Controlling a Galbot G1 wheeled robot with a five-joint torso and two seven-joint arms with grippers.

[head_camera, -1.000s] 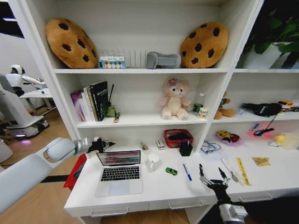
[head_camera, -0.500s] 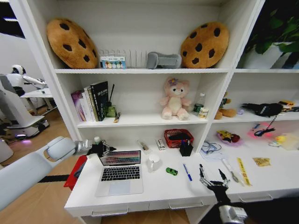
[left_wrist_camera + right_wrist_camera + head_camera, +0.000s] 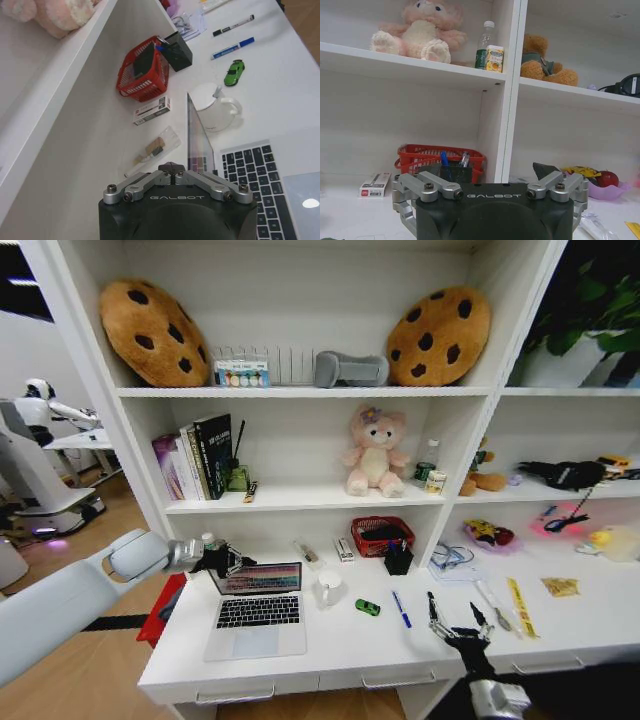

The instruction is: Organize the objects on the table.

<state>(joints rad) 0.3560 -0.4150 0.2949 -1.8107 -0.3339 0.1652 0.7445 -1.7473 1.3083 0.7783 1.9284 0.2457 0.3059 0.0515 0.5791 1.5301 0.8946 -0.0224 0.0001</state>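
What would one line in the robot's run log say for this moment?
left gripper: shut, at laptop screen's top edge | right gripper: open, above table front edge | green toy car, blue pen: untouched

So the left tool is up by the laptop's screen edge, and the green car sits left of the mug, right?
Not quite. The green car sits to the right of the mug, between it and the blue pen, as the head view shows. The left tool is by the laptop screen's top corner.
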